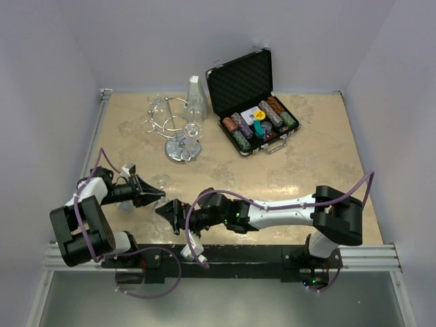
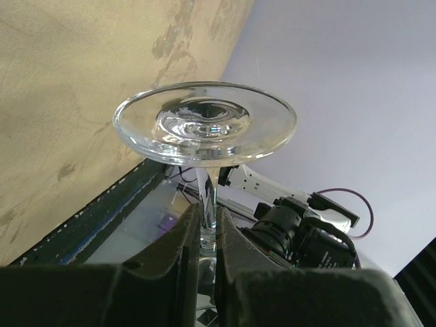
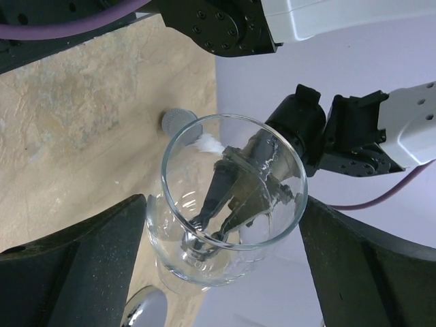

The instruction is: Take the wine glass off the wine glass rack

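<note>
The clear wine glass (image 1: 161,182) is off the rack, held low over the table's front left. My left gripper (image 1: 151,195) is shut on its stem (image 2: 208,208), and the round foot (image 2: 204,122) stands out past the fingertips. My right gripper (image 1: 165,212) is open, with one finger on each side of the bowl (image 3: 228,204). I cannot tell whether those fingers touch the bowl. The left gripper's fingers (image 3: 235,184) show through the glass. The chrome wine glass rack (image 1: 178,133) stands at the back left with other clear glasses hanging on it.
An open black case (image 1: 252,95) of poker chips lies at the back centre, right of the rack. A tall white object (image 1: 194,90) stands behind the rack. Grey walls close in the table on three sides. The black rail (image 1: 225,255) runs along the near edge.
</note>
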